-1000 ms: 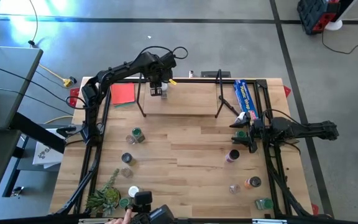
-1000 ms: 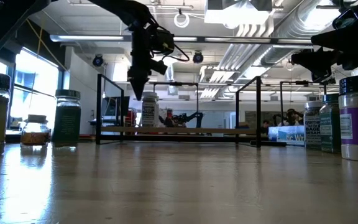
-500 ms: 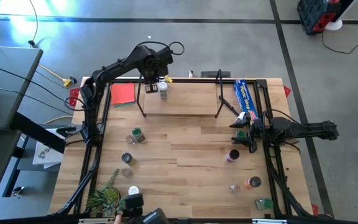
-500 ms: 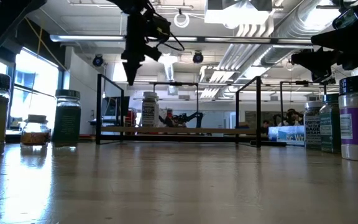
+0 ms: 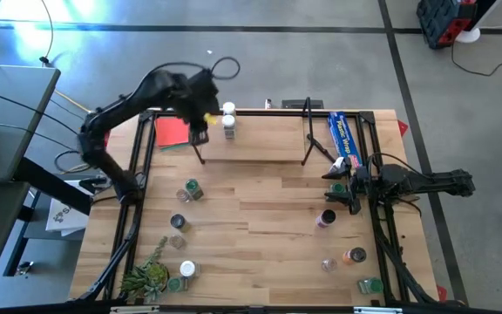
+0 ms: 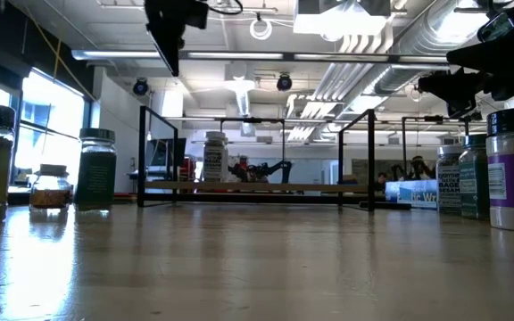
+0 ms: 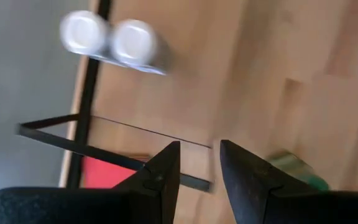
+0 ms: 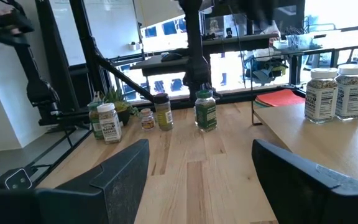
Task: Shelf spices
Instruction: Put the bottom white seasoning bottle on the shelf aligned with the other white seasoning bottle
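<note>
The left gripper (image 5: 200, 133) hangs above the shelf's (image 5: 251, 139) left end, jaws slightly parted and empty. Two white-topped spices (image 5: 228, 119) stand on the shelf. The right gripper (image 5: 334, 187) waits at the tabletop's (image 5: 251, 227) right edge, jaws released.

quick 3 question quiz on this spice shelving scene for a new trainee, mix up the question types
1. True or false: the left gripper is holding a jar.
2. How many white-lidded jars stand on the shelf?
3. What lies just beyond the shelf's end on the right arm's side? A) red square B) blue box C) green plant

Key: 1 false, its fingers are apart with nothing between them; 2 two, side by side near the shelf's left end; 3 B.
</note>
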